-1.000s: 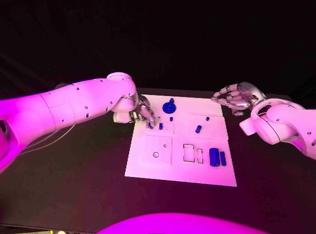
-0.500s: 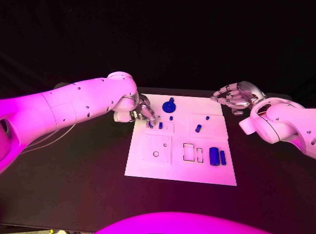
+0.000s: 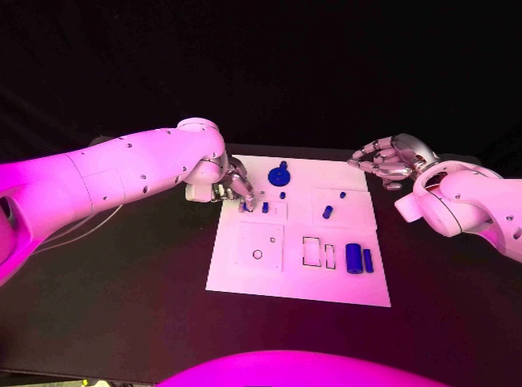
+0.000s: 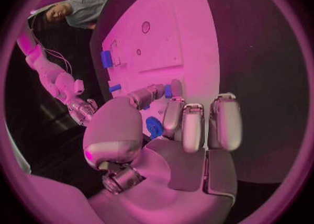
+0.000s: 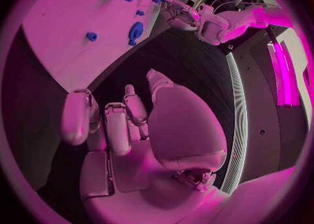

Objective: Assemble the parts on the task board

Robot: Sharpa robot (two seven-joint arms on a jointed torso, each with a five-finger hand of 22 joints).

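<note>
The white task board (image 3: 247, 274) lies mid-table. My left hand (image 3: 240, 192) reaches over its far left part and pinches a small blue peg (image 4: 167, 91) between thumb and a finger, low at the board; another peg (image 3: 265, 207) stands just beside the fingertips in the head view. A round blue knob part (image 3: 279, 175) sits to the right of that hand. Small blue pegs (image 3: 327, 213) and a larger blue block (image 3: 353, 258) lie further right. My right hand (image 3: 387, 161) hovers off the board's far right corner, fingers loosely bent, holding nothing.
Empty cut-outs (image 3: 311, 251) and a ring mark (image 3: 258, 255) lie on the board's near half. A thin blue bar (image 3: 368, 260) lies beside the block. Black table (image 3: 122, 298) surrounds the board on all sides.
</note>
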